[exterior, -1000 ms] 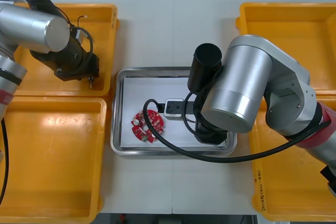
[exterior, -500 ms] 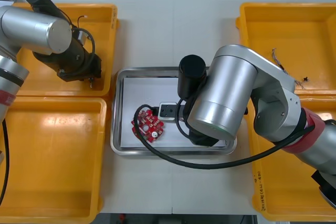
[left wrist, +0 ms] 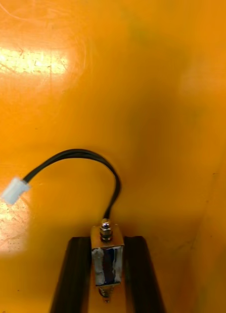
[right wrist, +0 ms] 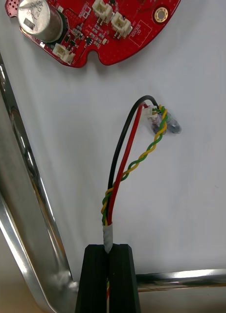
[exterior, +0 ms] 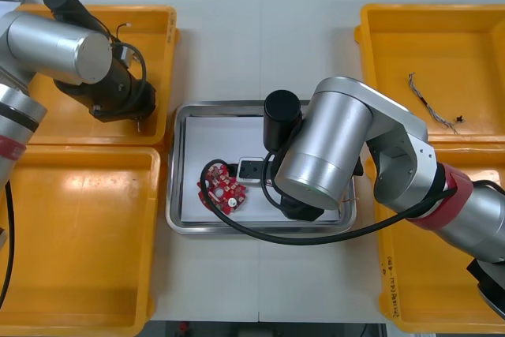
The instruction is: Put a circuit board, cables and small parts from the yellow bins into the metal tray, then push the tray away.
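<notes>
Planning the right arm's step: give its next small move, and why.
Probably open the right gripper: it is shut on the cable, whose free end seems to rest on the tray's white floor near the board. The left gripper holds a small metal part.

The circuit board [exterior: 222, 193] lies in the tray [exterior: 193, 136], between the bins [exterior: 79, 234].

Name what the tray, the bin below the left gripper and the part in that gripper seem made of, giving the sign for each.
The metal tray: polished, likely steel; its rim mirrors light, its floor looks white. The yellow bin: glossy moulded plastic, by even colour and soft glare. The small metal part in the left gripper: bright plated metal, reflecting like chrome.
</notes>
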You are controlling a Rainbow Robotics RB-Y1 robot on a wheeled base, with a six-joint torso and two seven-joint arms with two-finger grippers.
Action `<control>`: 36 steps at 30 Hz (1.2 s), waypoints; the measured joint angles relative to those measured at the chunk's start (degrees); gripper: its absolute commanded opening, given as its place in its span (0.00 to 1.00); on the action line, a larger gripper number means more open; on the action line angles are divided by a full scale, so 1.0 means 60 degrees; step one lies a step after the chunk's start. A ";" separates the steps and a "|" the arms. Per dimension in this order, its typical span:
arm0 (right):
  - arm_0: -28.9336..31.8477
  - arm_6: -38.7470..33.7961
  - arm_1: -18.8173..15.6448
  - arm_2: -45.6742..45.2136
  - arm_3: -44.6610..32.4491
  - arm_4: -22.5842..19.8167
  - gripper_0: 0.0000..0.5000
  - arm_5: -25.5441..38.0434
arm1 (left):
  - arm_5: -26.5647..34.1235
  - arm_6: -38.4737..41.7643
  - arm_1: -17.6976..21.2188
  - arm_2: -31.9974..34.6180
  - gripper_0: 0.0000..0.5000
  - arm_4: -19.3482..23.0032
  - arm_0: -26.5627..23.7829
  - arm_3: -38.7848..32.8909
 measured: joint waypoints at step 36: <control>0.0000 0.0291 0.0034 0.0156 0.0555 0.0365 1.00 -0.0509 | 0.1503 0.0000 0.0032 0.1330 0.00 0.0174 0.0000 -0.0990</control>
